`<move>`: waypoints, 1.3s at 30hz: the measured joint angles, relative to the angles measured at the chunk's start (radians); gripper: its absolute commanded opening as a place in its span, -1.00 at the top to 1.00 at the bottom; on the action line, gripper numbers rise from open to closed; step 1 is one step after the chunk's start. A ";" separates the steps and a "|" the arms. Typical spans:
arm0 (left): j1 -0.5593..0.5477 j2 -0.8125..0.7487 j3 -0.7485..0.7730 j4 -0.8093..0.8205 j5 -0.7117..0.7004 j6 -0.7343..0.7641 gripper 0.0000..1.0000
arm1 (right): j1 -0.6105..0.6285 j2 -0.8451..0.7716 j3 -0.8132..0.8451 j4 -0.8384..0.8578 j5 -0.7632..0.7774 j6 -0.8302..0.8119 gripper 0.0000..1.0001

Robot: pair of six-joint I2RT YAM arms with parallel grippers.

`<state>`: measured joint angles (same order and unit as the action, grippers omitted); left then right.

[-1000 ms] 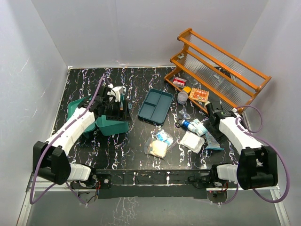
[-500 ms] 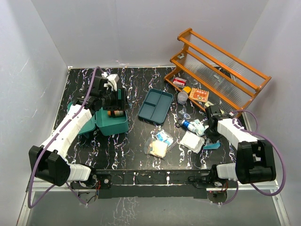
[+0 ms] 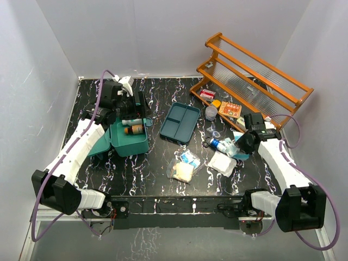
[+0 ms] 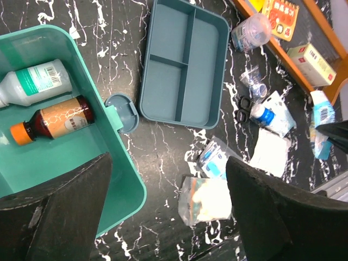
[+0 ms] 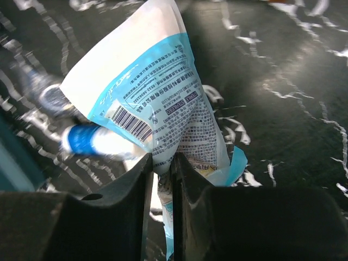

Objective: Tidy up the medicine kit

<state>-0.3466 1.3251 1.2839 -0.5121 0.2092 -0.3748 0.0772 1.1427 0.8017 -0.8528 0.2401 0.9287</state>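
The right gripper pinches a pouch well right of the kit, over which the left gripper hovers spread, apparently empty.

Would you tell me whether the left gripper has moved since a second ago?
Yes: against the still dark blue-teal divided plastic tray, the left gripper has shifted toward the far wall.

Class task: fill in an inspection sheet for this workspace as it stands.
Surface: black marbled table, white veins.
Job's things: medicine kit open; white bottle and brown bottle lie inside.
Clutter: divided tray beside kit; gauze packets, tube loose; orange rack back right.
Grippers: left gripper jaws open over kit edge; right gripper jaws shut on pouch.
Cables: purple cable along each arm; no snag seen.
Surroundings: white walls; nothing else seen.
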 measured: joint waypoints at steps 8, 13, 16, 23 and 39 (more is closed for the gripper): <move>0.021 0.002 0.007 0.020 0.009 -0.096 -0.97 | 0.037 -0.015 0.034 0.102 -0.270 -0.168 0.66; 0.090 0.011 0.007 0.063 0.135 -0.164 -0.97 | 0.233 0.055 0.114 0.201 -0.350 -0.251 0.66; 0.101 0.038 0.007 0.092 0.254 -0.192 -0.93 | 0.354 0.126 0.198 0.258 -0.371 -0.308 0.66; 0.098 0.180 0.008 0.080 0.492 -0.246 -0.69 | 0.554 0.287 0.364 0.368 -0.421 -0.504 0.59; 0.098 0.230 -0.053 0.116 0.650 -0.409 -0.25 | 0.615 0.361 0.420 0.480 -0.497 -0.726 0.76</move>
<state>-0.2485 1.5547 1.2304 -0.3965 0.8589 -0.7837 0.6918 1.5040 1.2217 -0.3725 -0.2569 0.2024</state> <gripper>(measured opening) 0.634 0.137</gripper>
